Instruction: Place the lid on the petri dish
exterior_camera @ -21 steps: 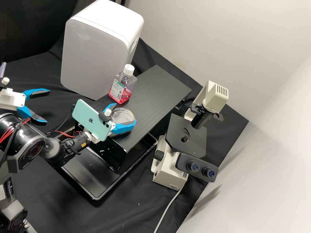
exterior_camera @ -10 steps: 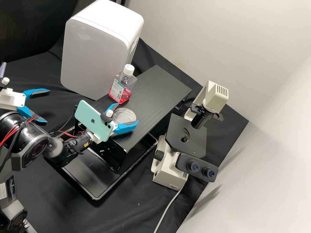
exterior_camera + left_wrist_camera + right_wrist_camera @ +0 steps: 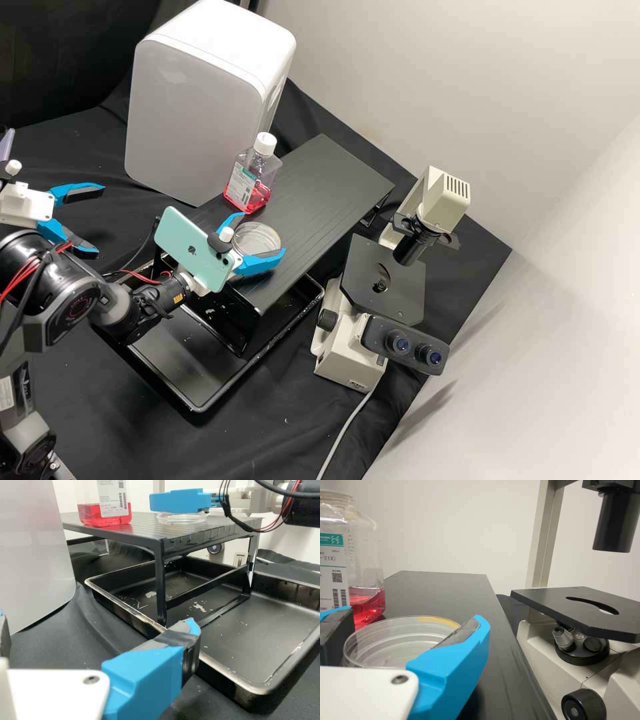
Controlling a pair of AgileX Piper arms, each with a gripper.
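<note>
At the lab bench, the right end effector (image 3: 263,233) clasps a clear lid (image 3: 400,630) just left of centre in the overhead frame, its blue fingers (image 3: 455,655) set against either side of the rim. The lid looks seated over the petri dish (image 3: 257,239), which rests at the lower-left end of a black raised platform (image 3: 320,180). The left end effector (image 3: 100,220) hangs at the frame's left edge, spread wide and holding nothing, well apart from the dish. The danger, as I judge it, lies in letting go: if the lid sits cocked, or a pad clings as the fingers part, the light dish could skid over the platform's edge into the black tray (image 3: 270,630) below, or the lid could pop off. The right wrist camera catches a yellowish tint at the dish's far rim and a flask of red liquid (image 3: 350,555) close behind, while the left wrist camera, low down, gives the dish side-on atop the platform and white flecks in the tray
</note>
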